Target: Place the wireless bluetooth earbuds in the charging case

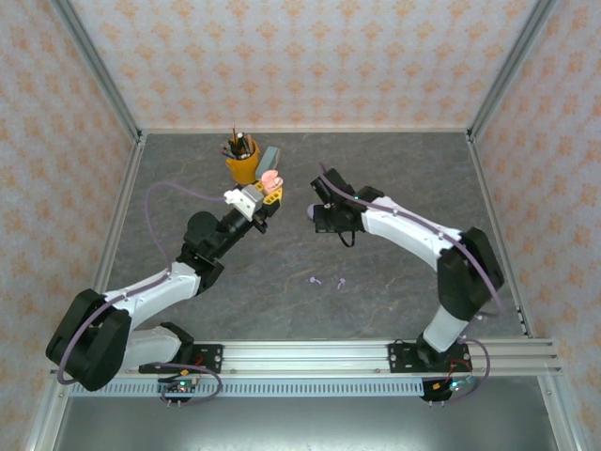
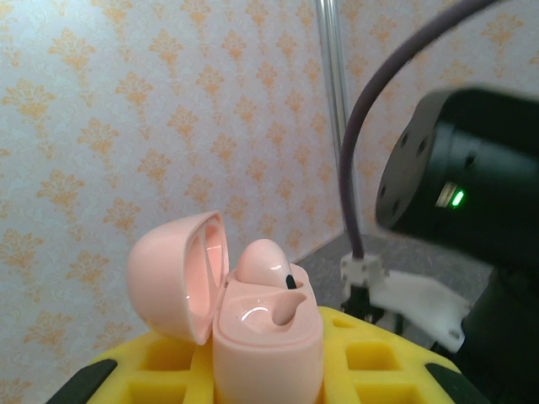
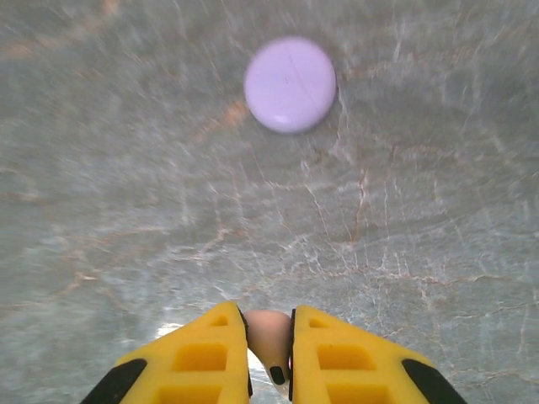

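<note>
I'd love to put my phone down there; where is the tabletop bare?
Bare tabletop lies in the far right corner, beyond the right arm, and between the lilac earbuds and the near rail. It's crowded around the pen cup, left gripper and right gripper.

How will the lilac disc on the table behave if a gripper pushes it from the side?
The lilac disc lies flat, so it probably slides rather than rolls. Its smooth, rounded rim may be slippery to grip.
</note>
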